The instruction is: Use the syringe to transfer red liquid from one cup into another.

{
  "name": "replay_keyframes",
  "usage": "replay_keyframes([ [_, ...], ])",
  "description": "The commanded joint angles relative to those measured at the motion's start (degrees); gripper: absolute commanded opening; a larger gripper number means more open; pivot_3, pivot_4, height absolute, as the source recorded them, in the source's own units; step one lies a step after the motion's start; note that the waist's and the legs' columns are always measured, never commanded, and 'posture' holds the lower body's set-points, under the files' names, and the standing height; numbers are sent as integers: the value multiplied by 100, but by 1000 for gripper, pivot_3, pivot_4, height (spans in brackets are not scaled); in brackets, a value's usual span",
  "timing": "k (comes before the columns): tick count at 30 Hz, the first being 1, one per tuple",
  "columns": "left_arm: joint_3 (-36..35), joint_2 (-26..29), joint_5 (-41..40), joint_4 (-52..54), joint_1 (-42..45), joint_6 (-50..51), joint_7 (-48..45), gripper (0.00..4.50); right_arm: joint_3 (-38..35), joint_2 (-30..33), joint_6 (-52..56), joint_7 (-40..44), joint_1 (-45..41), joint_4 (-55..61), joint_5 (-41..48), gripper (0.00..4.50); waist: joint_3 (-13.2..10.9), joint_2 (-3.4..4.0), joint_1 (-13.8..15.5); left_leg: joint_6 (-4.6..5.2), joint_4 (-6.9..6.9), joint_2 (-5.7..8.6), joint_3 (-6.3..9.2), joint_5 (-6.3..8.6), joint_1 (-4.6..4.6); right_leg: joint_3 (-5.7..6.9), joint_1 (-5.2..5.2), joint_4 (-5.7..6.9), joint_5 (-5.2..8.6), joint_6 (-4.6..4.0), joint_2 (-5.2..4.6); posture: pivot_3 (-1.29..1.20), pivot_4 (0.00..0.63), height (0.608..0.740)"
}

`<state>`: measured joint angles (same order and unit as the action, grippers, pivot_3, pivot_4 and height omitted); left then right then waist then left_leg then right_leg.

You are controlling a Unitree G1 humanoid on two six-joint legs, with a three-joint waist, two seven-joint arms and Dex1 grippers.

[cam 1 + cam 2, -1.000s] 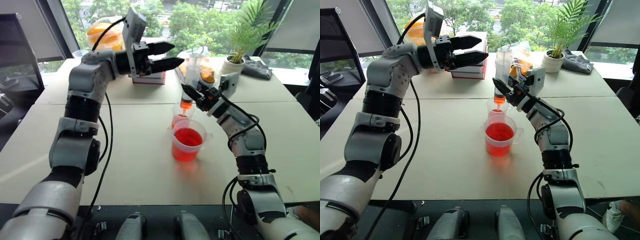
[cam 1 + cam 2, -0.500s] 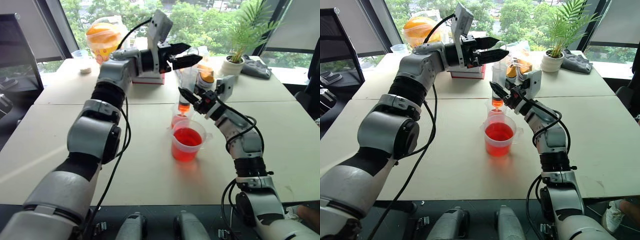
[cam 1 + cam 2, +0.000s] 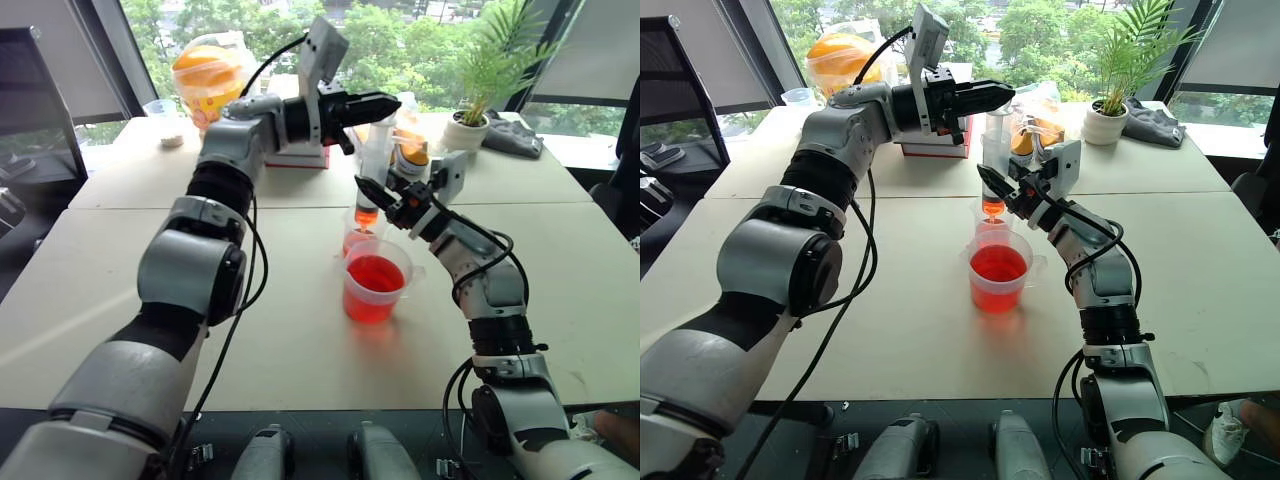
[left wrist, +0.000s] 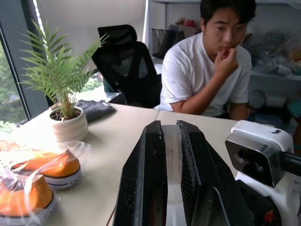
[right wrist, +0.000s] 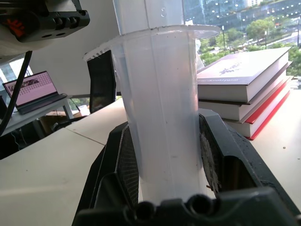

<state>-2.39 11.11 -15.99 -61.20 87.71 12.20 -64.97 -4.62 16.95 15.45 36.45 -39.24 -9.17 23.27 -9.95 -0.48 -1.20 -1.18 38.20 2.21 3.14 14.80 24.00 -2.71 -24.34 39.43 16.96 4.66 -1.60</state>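
Note:
My right gripper (image 3: 371,190) is shut on the clear barrel of the syringe (image 3: 378,150), holding it upright. Its orange tip hangs just over the smaller cup (image 3: 354,240), which holds a little red liquid. In front of that stands the larger beaker (image 3: 376,295), about half full of red liquid (image 3: 375,273). My left gripper (image 3: 388,101) reaches in level from the left and is shut on the white plunger at the syringe's top. In the left wrist view, the white plunger (image 4: 171,155) sits pinched between the black fingers (image 4: 146,165). In the right wrist view, the syringe barrel (image 5: 160,103) stands between both pads.
At the table's far side are a stack of books (image 3: 300,155), a potted plant (image 3: 468,125), wrapped food packs (image 3: 410,150), an orange bag (image 3: 205,75) and a dark cloth (image 3: 515,135). A person (image 4: 207,70) sits beyond the table.
My left gripper swung right to the syringe's top and shut on the plunger; it stood open before. The right gripper and syringe held still.

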Motion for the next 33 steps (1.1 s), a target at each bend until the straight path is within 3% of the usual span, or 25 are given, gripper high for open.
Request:
replay_keyframes([
  [1,150,-5,213,321,-227,-299,-169,71,-95,88,1,-24,-229,431,72,1453,0,0,3,0,0,0,0,0,0,0,0,0,0,0,-1,0,150,740],
  [17,201,-171,149,984,-1202,-63,-178,71,-364,457,332,-234,-624,848,190,1453,0,0,7,0,1,0,0,0,1,-7,0,0,0,0,-2,0,150,740],
  [33,133,-192,132,1111,-1298,61,11,71,-427,571,752,-319,-546,1138,320,1453,0,0,12,0,1,0,1,0,1,-7,0,1,0,0,-2,0,150,740],
])
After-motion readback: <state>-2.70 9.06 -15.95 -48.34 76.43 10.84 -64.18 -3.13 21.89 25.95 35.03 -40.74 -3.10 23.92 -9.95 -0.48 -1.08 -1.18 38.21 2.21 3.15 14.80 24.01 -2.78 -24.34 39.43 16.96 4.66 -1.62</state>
